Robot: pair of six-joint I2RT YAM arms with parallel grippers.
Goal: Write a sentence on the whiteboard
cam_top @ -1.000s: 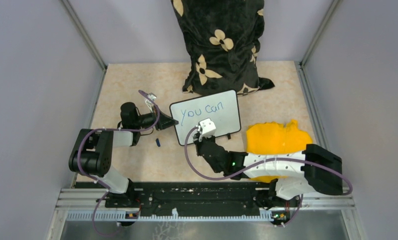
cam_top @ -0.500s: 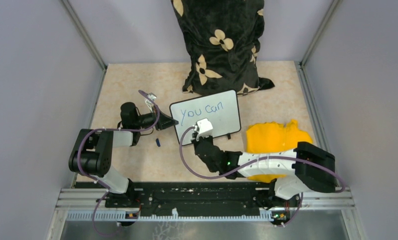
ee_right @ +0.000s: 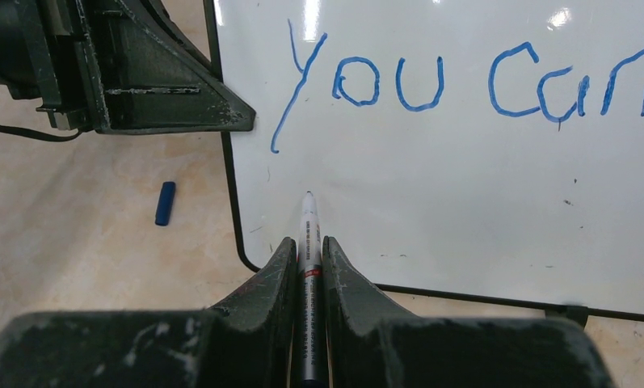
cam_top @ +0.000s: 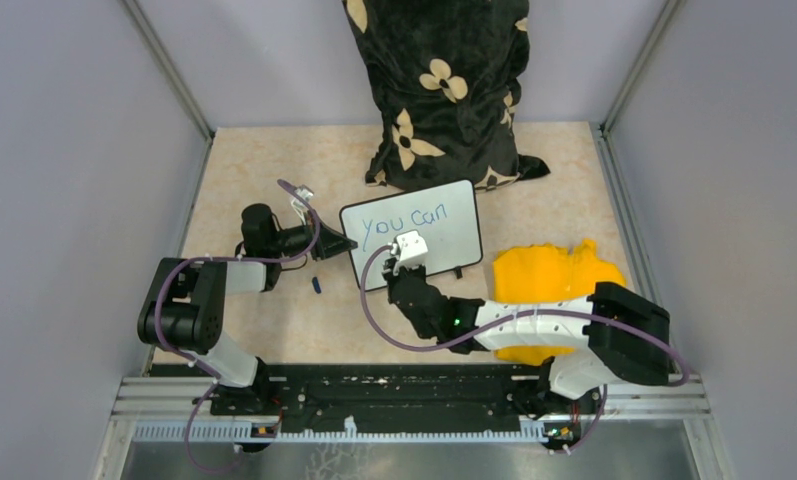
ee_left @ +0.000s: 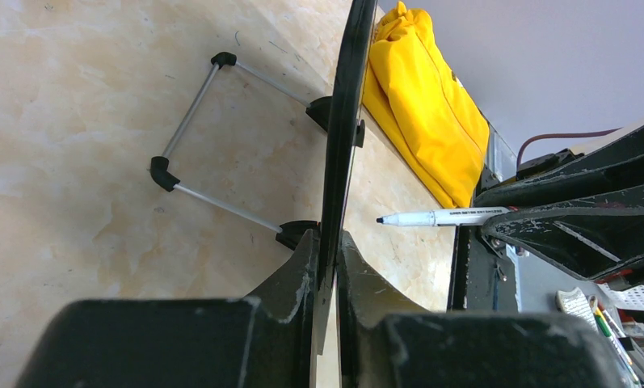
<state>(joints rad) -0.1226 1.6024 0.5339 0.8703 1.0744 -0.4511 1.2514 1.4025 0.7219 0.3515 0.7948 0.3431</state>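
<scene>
The whiteboard stands tilted on its wire stand in mid-table, with "You can" in blue on its top line, the only part of the sentence in view. My left gripper is shut on the board's left rim. My right gripper is shut on a white marker. Its tip points at the blank lower left of the whiteboard, under the "Y" of "You can". From the left wrist, the marker shows a small gap to the board's face.
A blue marker cap lies on the table left of the board. A yellow cloth lies right of it, by the right arm. A black flowered bag stands behind the board. Grey walls close in on both sides.
The right arm has shifted left, carrying the marker toward the board's lower left. The left arm and the board have not moved.
</scene>
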